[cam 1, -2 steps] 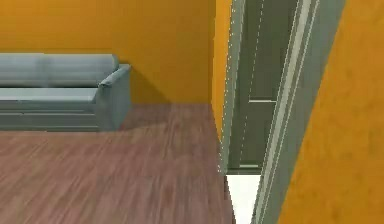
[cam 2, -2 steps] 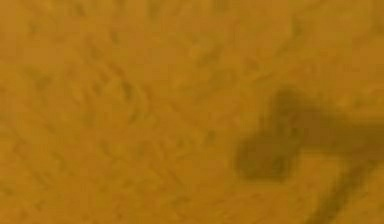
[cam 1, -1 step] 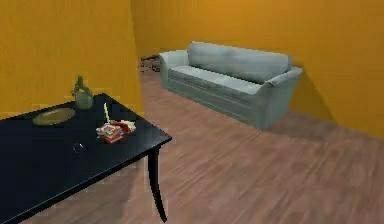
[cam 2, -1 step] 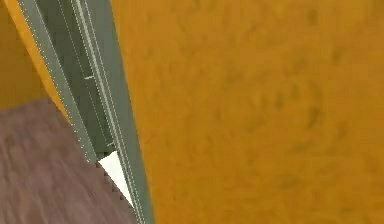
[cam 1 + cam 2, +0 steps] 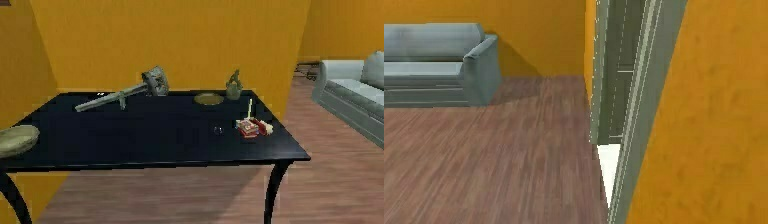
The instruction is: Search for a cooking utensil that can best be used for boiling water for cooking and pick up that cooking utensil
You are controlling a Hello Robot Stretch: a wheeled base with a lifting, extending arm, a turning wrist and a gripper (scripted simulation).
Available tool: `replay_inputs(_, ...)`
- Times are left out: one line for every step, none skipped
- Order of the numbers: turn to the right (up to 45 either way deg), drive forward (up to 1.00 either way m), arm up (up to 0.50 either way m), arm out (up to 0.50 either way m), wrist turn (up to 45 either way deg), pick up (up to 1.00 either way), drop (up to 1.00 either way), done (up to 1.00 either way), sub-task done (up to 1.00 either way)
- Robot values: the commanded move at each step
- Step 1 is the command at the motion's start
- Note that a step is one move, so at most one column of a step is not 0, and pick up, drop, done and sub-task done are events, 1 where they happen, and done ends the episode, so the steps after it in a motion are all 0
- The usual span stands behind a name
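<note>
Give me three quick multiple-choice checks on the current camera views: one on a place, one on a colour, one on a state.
1. Where on the dark table is the red-and-white thing?
A. toward the forward view's left end
B. toward the forward view's right end
C. on the floor beneath it

2. What colour are the walls?
A. orange
B. white
C. blue

3. How is the long grey tool placed?
A. standing upright
B. hanging on a wall
C. lying flat on the tabletop

Answers:
1 B, it sits near the table's right corner.
2 A, both views show orange walls.
3 C, its whole length rests on the tabletop.
</note>
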Motion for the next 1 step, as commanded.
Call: replay_inputs(0.0, 0.20, 0.00, 0.00, 0.0, 0.00, 0.00, 0.00, 0.00)
